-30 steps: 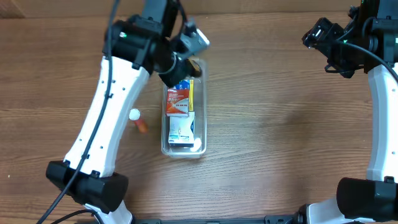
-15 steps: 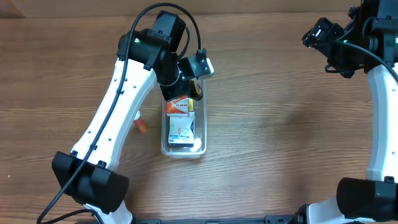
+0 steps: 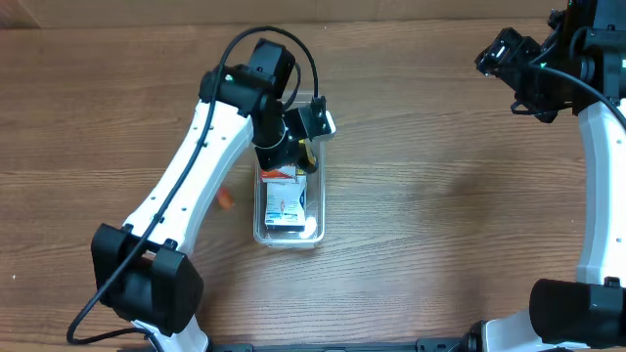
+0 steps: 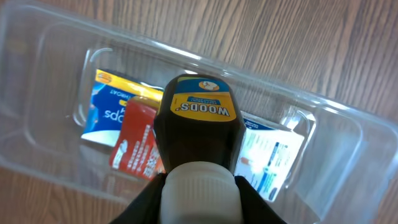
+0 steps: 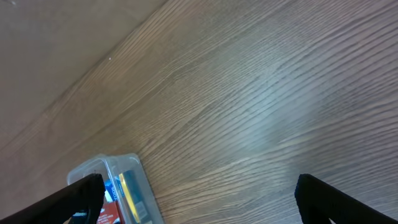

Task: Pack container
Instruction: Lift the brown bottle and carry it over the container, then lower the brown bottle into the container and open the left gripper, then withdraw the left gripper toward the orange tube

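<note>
Found container (image 3: 289,241) left of bench (image 3: 440,196) centre, with blue packet (image 4: 109,102), red packet (image 4: 134,143), white box (image 4: 273,158) inside. Saw left tool (image 4: 200,190) clenched on Woods bottle (image 4: 199,118) at cap end, base-first over them, probably for lowering in. Noted right tool (image 5: 199,186) spread, empty, parked well apart.

The table (image 4: 298,37) is brown wood with a fine streaked grain and a matt finish. The container (image 4: 348,130) is clear, smooth plastic, glossy, with bright glints along its rim. The bottle (image 4: 199,134) is dark, smooth plastic with a printed yellow label. Its cap (image 4: 199,193), at six o'clock, is white ribbed plastic, matt. At nine o'clock of the bottle, the red packet (image 4: 134,146) and blue packet (image 4: 106,112) look glossy.
</note>
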